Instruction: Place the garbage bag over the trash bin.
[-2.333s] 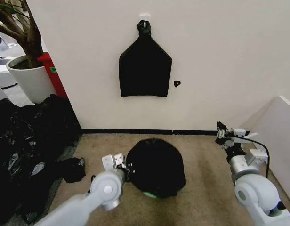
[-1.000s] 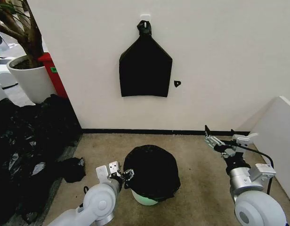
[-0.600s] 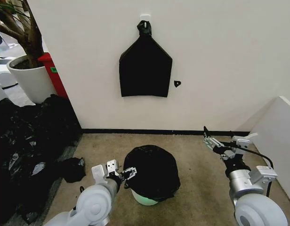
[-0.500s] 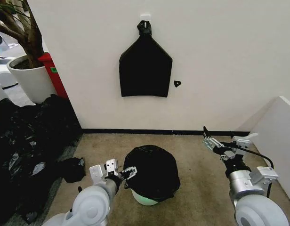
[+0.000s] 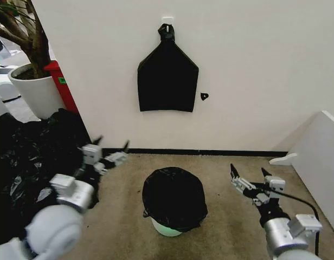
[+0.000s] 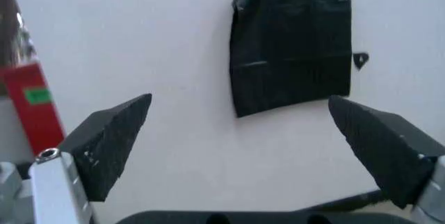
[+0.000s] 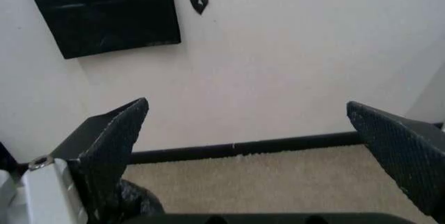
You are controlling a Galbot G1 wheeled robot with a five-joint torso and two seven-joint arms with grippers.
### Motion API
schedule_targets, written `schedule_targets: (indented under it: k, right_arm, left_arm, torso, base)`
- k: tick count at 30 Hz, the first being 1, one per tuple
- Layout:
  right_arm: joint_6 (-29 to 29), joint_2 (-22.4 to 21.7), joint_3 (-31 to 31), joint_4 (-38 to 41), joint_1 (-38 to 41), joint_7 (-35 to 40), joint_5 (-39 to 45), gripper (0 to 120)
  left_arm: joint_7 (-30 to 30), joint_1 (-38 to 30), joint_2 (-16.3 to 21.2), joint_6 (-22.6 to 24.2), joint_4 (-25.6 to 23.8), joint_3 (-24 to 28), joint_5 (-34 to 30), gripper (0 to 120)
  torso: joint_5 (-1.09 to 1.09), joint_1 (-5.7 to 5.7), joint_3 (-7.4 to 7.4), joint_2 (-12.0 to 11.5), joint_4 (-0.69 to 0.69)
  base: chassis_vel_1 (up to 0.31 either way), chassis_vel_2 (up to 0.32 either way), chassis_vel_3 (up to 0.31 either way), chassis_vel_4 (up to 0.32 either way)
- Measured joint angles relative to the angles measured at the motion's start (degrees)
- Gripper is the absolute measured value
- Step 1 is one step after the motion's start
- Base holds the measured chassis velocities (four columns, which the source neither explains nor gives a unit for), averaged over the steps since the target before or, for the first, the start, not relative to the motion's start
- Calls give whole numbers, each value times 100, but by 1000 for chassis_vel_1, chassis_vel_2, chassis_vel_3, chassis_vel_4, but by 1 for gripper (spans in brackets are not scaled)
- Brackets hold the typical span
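Head view: the garbage bag (image 5: 174, 197) covers the trash bin (image 5: 166, 229) on the carpet at 6 o'clock. The left tool (image 5: 110, 153) hangs at 9 o'clock, the right tool (image 5: 248, 180) at 3 o'clock, both spread, empty.

Left wrist view: left tool (image 6: 254, 146) spread, facing the wall.

Right wrist view: right tool (image 7: 268, 148) spread.

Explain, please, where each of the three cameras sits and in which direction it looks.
Head view: from the robot's head, down at the garbage bag covering the trash bin; both arms show, left claw and right claw open and apart from it.
Left wrist view: between open left claw fingers, toward the wall.
Right wrist view: between open right claw fingers, toward wall and carpet.
Shared by all: the flat black bag on the wall.
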Motion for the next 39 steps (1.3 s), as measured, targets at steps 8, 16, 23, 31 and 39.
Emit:
schedule_targets:
  k: [8, 16, 23, 31, 39]
  right_arm:
    - [865, 680, 12, -18, -314, -383, -999, 100]
    - [1489, 1230, 167, -63, -892, -1454, -1033, 100]
    - [1479, 1194, 164, -63, -846, -1575, -935, 100]
    - [1424, 1197, 155, -25, -815, -1485, -879, 100]
    - [1370, 1208, 102, 5, -790, -1469, -880, 100]
  left_arm:
    - [839, 2002, -1290, -714, -193, -1239, 162, 100]
    - [930, 2884, -2561, -965, -769, -1317, 556, 100]
    - [763, 2784, -2692, -566, -1066, -1064, 675, 100]
    - [627, 2598, -2694, -305, -1160, -853, 796, 100]
    - [523, 2578, -2705, -213, -1199, -912, 740, 100]
  torso:
    - [1, 0, 0, 0, 2]
    - [2, 0, 0, 1, 1]
    - [3, 0, 1, 1, 1]
    - [3, 0, 1, 1, 1]
    - [3, 0, 1, 1, 1]
  base:
    - [0, 0, 0, 0]
    - [0, 0, 0, 0]
    - [0, 0, 0, 0]
    - [0, 0, 0, 0]
    - [0, 0, 0, 0]
